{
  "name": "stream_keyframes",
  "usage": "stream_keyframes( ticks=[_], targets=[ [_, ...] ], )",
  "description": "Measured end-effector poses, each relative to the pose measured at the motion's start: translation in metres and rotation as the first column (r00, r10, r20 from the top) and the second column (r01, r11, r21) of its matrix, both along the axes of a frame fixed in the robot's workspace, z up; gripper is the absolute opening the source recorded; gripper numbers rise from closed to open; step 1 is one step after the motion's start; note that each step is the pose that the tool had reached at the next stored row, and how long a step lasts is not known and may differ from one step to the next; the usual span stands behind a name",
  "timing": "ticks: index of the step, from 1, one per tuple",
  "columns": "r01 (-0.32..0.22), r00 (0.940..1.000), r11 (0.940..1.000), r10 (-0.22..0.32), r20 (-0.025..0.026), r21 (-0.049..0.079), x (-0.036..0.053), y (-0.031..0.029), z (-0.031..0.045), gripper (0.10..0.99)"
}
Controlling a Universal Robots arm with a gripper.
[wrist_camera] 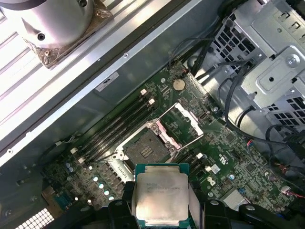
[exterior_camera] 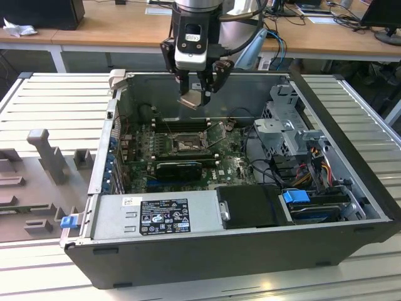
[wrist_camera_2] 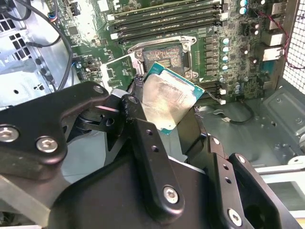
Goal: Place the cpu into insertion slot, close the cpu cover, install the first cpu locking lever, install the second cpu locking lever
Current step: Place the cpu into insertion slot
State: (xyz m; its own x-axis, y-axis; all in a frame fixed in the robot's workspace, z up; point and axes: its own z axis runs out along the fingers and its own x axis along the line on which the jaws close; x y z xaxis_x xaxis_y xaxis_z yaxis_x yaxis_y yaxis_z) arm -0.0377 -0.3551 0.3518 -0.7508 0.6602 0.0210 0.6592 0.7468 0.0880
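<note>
My gripper (exterior_camera: 195, 94) hangs above the open computer case, shut on the cpu (exterior_camera: 192, 100), a pale silver square chip with a green edge. In both wrist views the cpu (wrist_camera_2: 167, 98) (wrist_camera: 161, 193) sits clamped between the black fingers (wrist_camera_2: 143, 138). Below it on the green motherboard (exterior_camera: 232, 166) lies the insertion slot (exterior_camera: 187, 143) (wrist_camera_2: 164, 56) (wrist_camera: 145, 145), with its dark centre bare. The cpu cover (wrist_camera: 196, 122) (wrist_camera_2: 117, 71) is swung open beside the slot. The chip hovers well above the slot and touches nothing else.
Long black memory sticks (wrist_camera: 119, 126) run beside the slot. A metal drive cage (exterior_camera: 291, 135) with cables (exterior_camera: 316, 163) fills the exterior view's right side of the case. The power supply (exterior_camera: 156, 216) lies at the front. A grey moulded tray (exterior_camera: 37, 182) sits outside the case.
</note>
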Motion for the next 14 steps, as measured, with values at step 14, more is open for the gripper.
stream_keyframes(
  ticks=[14],
  targets=[
    [0.101,0.9949,0.9949,-0.101,0.0000,0.000,0.0000,0.0000,-0.0012,0.529]
  ],
)
